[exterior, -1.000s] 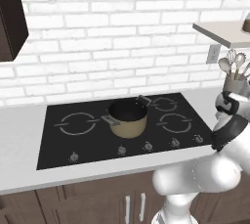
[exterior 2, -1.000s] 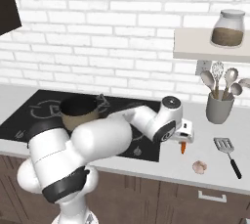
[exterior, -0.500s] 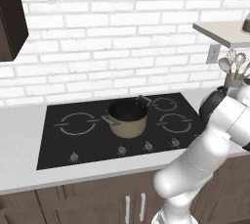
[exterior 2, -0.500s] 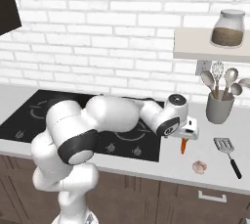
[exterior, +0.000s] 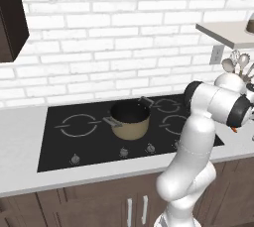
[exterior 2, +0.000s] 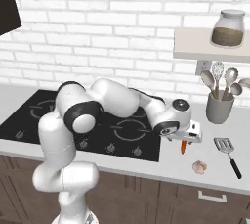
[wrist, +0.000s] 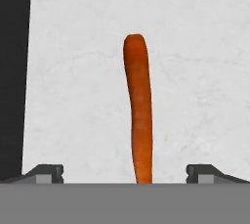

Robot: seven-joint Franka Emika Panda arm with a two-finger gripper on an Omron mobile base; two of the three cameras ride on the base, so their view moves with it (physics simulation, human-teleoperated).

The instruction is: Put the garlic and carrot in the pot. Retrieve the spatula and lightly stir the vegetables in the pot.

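The jaws [wrist: 125,174] stand wide apart and grasp nothing, with the carrot [wrist: 138,108] lying lengthwise between the two dark tips on the pale worktop [wrist: 195,71]. In the hand view the carrot runs from near the tips up well past the middle, rounded end farthest away; whether the tips touch the worktop cannot be told. The black edge of the cooktop [wrist: 12,71] runs along the left of that view.

From the right base view the gripper [exterior 2: 188,137] hangs low over the carrot [exterior 2: 183,146], just right of the cooktop [exterior 2: 122,135]. The garlic [exterior 2: 199,167] lies near it toward the front edge, and the spatula [exterior 2: 227,153] lies further right, head toward the wall. Behind the spatula stands a grey utensil holder [exterior 2: 218,107] with spoons; above, a shelf [exterior 2: 205,47] carries a glass jar [exterior 2: 228,28]. No writing is legible anywhere.

In the left base view the pot [exterior: 130,119] sits on the cooktop, between the burners, well apart from the vegetables.
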